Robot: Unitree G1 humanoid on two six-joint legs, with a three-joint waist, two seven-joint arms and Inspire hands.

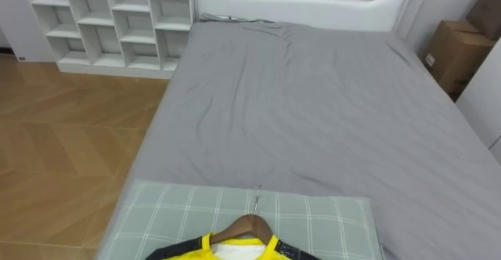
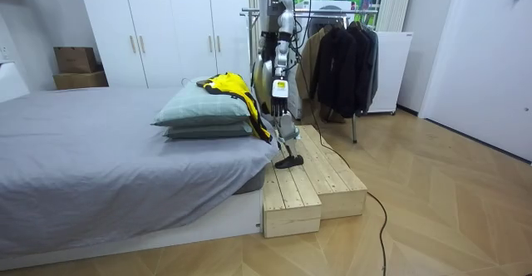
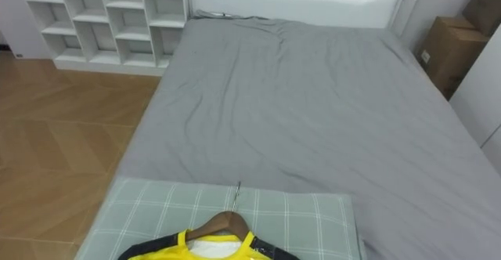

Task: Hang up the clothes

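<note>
Yellow shirt [image 1: 235, 249] on its hanger [image 1: 244, 227] tops the near pillow [image 1: 329, 221]; grasp the hanger's neck. Left hand's [image 2: 281, 91] state: open, empty.

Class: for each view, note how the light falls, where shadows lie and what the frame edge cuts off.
Left eye view: even light on the grey sheet, faint shadows in its creases; bottom edge cuts the yellow garment on its hanger. Room view: soft shadow between the stacked pillows; pale sheen on the floor.
</note>
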